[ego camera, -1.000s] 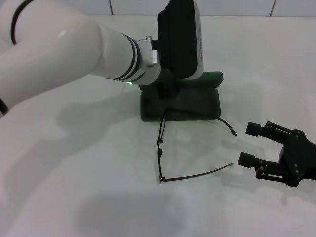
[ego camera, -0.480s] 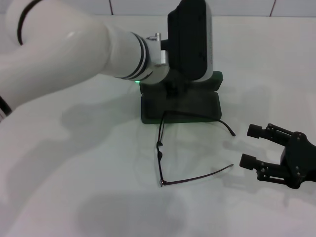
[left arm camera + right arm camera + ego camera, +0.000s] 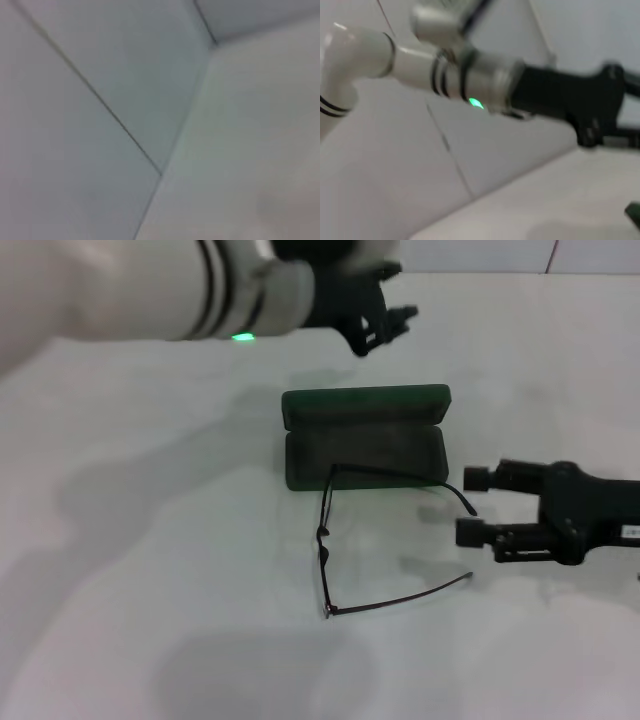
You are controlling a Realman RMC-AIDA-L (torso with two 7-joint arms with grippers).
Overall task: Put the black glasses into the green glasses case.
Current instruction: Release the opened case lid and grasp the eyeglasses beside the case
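Left gripper [image 3: 385, 320] blurred, its arm cut off by the head view's top edge, finger spread unclear, right gripper [image 3: 473, 505] with its body cut off at the picture's side edge, green glasses case [image 3: 635, 214] a clipped sliver in right wrist view.

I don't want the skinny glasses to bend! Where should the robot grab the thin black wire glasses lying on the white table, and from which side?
Probably at the front frame of the thin black wire glasses, near the bridge, coming straight down from above. They lie unfolded, one slim arm resting across the open dark green hard case, so the arms look flimsy. The open right gripper waits beside them; the left gripper is raised behind the case.
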